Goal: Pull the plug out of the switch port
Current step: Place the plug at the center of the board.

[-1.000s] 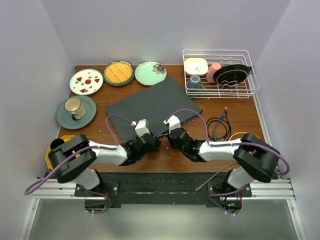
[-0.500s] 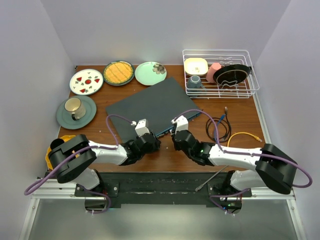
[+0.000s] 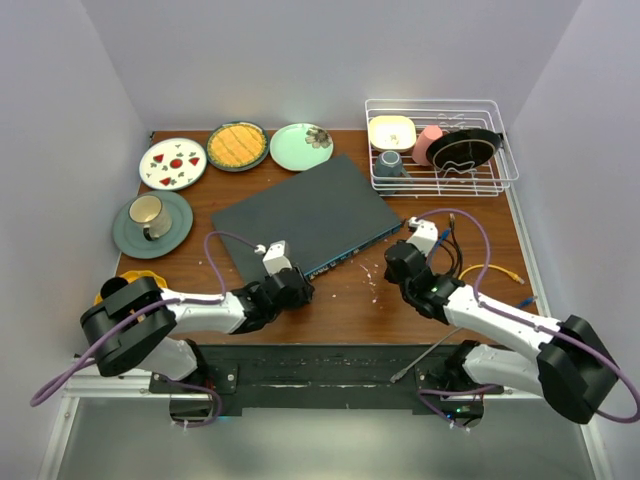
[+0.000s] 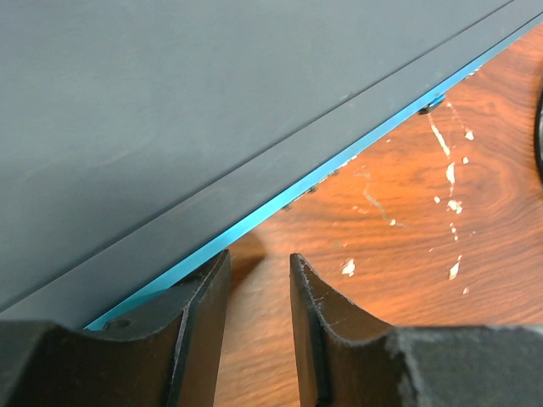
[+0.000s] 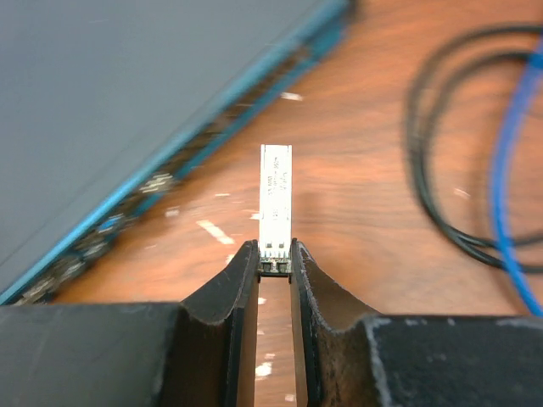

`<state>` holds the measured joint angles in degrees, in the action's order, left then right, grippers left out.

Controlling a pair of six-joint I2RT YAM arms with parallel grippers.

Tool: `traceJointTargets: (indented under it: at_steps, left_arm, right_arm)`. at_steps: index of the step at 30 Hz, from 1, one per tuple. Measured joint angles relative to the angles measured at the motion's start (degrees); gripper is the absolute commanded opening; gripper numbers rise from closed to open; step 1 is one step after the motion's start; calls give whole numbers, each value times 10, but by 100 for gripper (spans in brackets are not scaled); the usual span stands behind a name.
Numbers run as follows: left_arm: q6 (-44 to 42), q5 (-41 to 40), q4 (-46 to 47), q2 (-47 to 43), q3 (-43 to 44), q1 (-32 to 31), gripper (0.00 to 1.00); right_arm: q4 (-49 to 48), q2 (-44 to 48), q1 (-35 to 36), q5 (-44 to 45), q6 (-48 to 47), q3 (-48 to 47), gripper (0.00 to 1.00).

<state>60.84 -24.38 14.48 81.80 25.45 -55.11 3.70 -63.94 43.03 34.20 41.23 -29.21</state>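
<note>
Pinching a small silvery plug [image 5: 276, 195] by its near end, the right pincer [image 5: 275, 254] is closing both fingers tight on the part's dark base at the centre of the right wrist frame, with the plug pointing straight up the picture. The plug is sitting apart from the switch [image 5: 110, 93], which is filling the upper left of that frame, its thin blue front edge with small sockets running down toward the lower left. At the right side a black cable [image 5: 437, 161] and a blue cable [image 5: 509, 170] are lying blurred on the wooden table [image 5: 356, 110]. In the overhead frame the switch is lying at the centre, turned at an angle. The left pincer [image 4: 259, 275] is standing slightly open at the bottom of the left wrist frame with only bare table showing in its gap; the finger on the frame's left is sitting right at the blue edge, though whether it is touching is unclear.
</note>
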Motion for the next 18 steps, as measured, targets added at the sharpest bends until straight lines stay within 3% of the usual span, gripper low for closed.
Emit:
traceJointTargets:
  at_steps: [6, 10, 12, 13, 18]
  left_arm:
    - [0, 9, 6, -17, -18, 3, 40]
    - [0, 12, 9, -17, -19, 4, 40]
    - [-1, 13, 10, -17, -19, 4, 40]
    - [-2, 14, 10, -17, -19, 4, 39]
    - [-2, 15, 11, -16, -19, 5, 39]
  right_arm:
    - [38, 48, -55, -8, 41, 21, 0]
    - [45, 30, -70, -35, 60, 26, 0]
    - [46, 27, -70, -50, 66, 37, 10]
    - [47, 29, -70, -55, 68, 42, 22]
    - [55, 37, -70, -66, 73, 50, 36]
